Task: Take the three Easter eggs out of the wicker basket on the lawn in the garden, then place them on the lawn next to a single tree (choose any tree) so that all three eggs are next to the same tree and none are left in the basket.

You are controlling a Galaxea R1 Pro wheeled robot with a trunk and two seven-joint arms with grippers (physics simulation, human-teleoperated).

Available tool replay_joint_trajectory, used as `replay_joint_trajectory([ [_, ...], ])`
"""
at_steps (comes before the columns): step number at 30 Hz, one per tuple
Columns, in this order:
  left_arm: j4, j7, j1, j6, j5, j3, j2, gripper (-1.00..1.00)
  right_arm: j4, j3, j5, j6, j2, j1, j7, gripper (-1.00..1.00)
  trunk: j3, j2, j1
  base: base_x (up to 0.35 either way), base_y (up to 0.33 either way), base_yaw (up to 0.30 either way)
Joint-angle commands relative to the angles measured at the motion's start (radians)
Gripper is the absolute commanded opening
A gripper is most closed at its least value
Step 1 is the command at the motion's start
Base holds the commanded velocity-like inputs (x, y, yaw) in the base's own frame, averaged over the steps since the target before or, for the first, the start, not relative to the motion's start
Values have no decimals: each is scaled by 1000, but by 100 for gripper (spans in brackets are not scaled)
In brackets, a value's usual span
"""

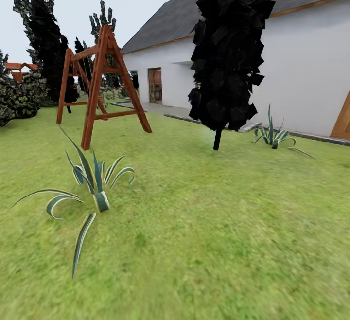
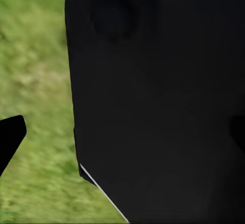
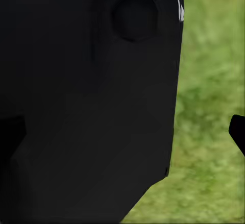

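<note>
A: Head view, background: white house with grey roof behind the lawn. Black columnar tree mid-right, wooden swing frame left, striped agave near left.

B: Left wrist view?

A: Grass beside a black robot body panel; left gripper's fingertip at the edge. Opening: cannot tell.

B: Right wrist view?

A: Same: panel, grass, right gripper's fingertip. Undeterminable.

Home garden: lawn; white house; wooden swing frame; agave plants.
</note>
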Motion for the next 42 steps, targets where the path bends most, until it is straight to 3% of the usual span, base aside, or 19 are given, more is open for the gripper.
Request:
replay_joint_trajectory([
  [1, -6, 2, 1, 2, 2, 2, -6, 100, 6, 6, 6, 6, 6, -6, 6, 100, 0, 0, 0, 0, 0, 0],
  [5, -20, 2, 1, 2, 2, 2, -28, 100, 14, 6, 6, 9, 28, -8, 12, 100, 0, 0, 0, 0, 0, 0],
  [10, -23, 2, 1, 2, 2, 2, -53, 100, -1, 1, 5, 3, 32, -24, 8, 100, 0, 0, 0, 0, 0, -80],
  [23, -23, 2, 1, 2, 2, 2, -54, 100, 0, 3, 3, -19, 31, -25, 9, 100, -2, 0, 0, 0, 0, -164],
  [24, -23, 2, 1, 2, 2, 2, -54, 100, 0, 2, 3, -78, 31, -25, 9, 100, -2, 0, 0, 0, 0, -1],
  [30, -23, 2, 1, 2, 2, 2, -54, 100, 0, 1, 2, -81, 33, -26, 2, 100, -2, 0, 0, 0, 0, -66],
  [42, -23, 2, 1, 2, 2, 2, -54, 100, 0, -1, 2, -82, 31, -25, 2, 100, -2, 0, 0, 0, 0, -256],
])
